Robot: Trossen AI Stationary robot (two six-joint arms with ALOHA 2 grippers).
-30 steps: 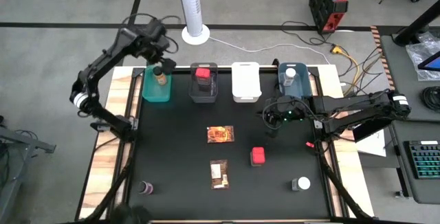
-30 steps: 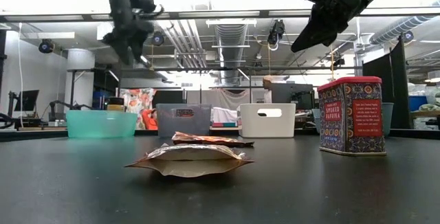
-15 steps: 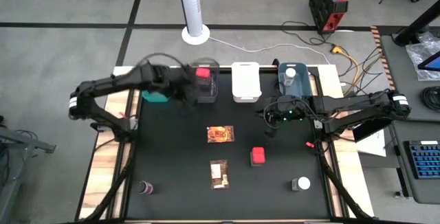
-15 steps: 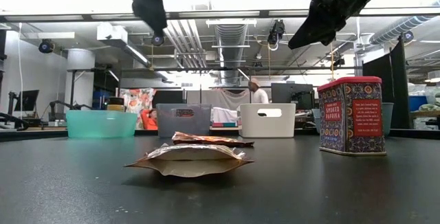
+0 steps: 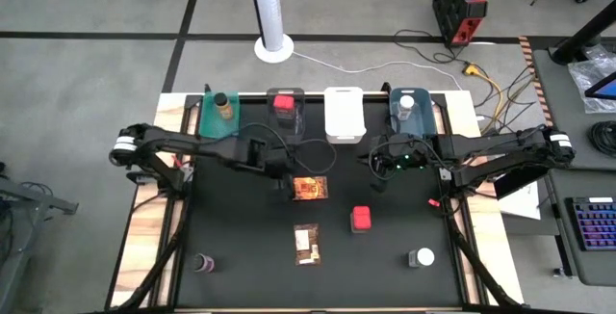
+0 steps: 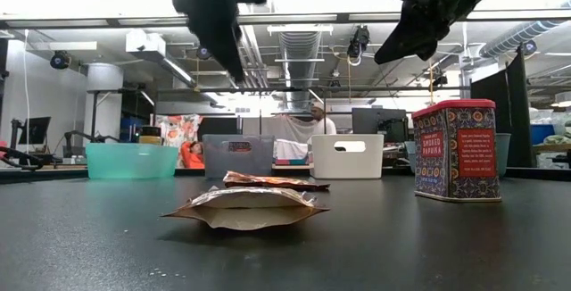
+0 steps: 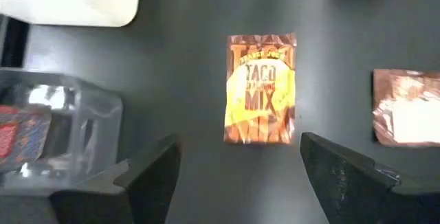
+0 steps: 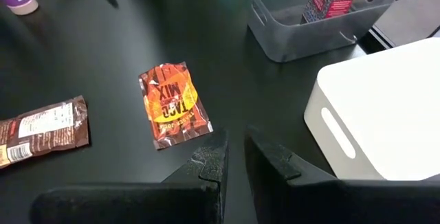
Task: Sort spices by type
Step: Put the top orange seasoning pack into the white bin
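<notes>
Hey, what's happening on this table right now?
A two-arm robot is sorting spices into four bins along the table's far edge. The left gripper hangs open above the taco mix packet in the middle of the table, holding nothing. The right gripper hovers near the blue bin, also empty. One brown bottle is in the teal bin, a red tub in the grey bin and a white-capped jar in the blue bin. The white bin looks empty.
</notes>
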